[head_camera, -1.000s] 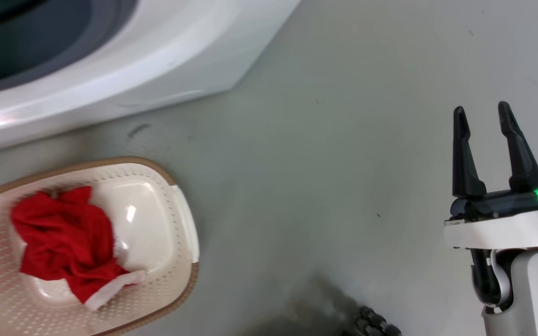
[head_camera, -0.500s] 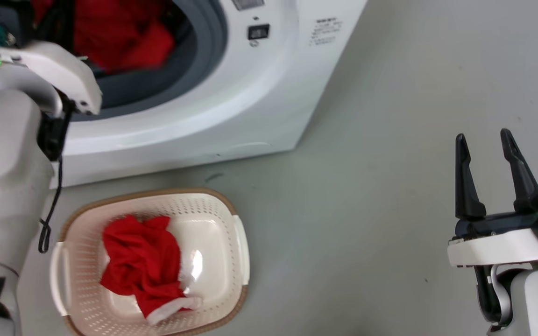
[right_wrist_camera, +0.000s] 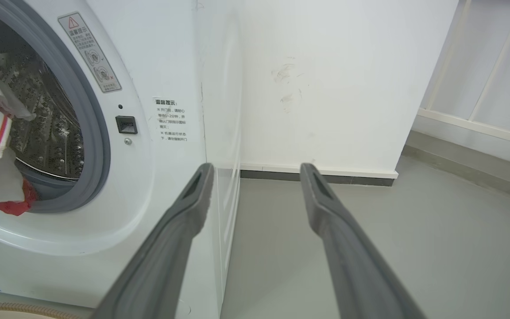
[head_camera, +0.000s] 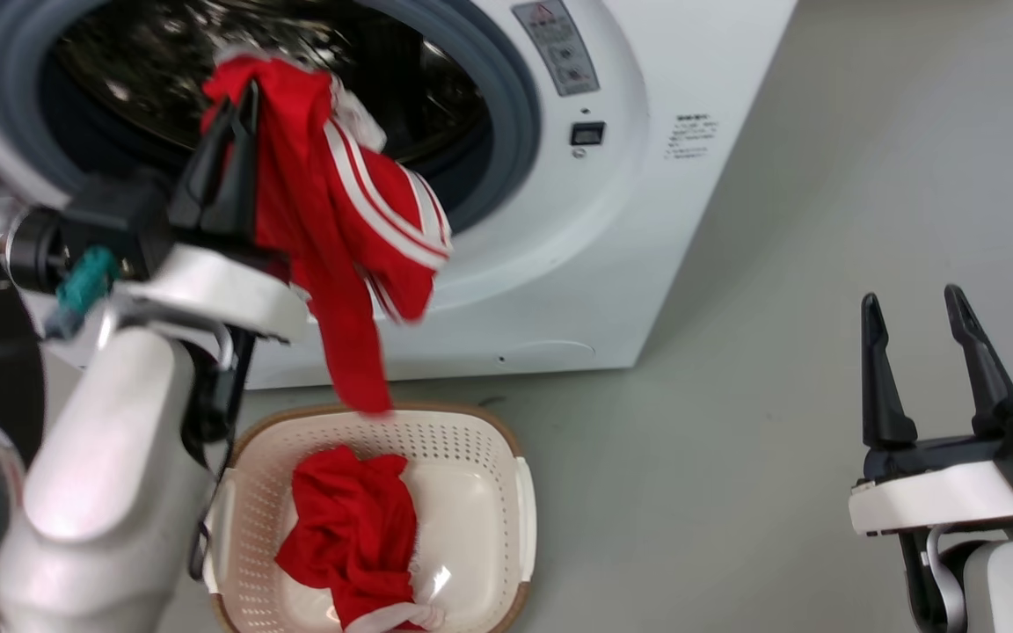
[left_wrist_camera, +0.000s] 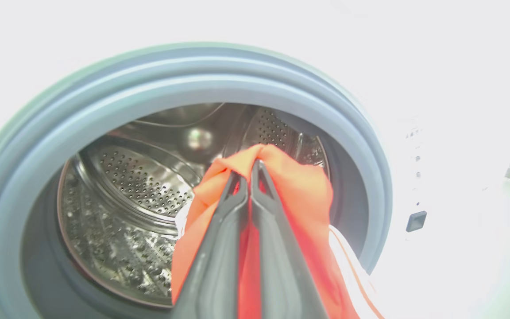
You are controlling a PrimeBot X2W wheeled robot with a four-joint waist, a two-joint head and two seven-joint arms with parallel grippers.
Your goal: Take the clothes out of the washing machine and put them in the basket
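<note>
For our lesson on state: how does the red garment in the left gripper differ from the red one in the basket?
The gripped garment hangs long from the shut left gripper; the basket garment lies crumpled in the basket. The gripped garment shows white stripes; the basket garment a white edge. Both are red.

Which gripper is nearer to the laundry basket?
Left. The left gripper is at the washing machine's door opening, beyond the laundry basket's far rim, shut on a red striped garment whose tail dangles toward the basket. The right gripper stands open off to the basket's right, over the floor.
</note>
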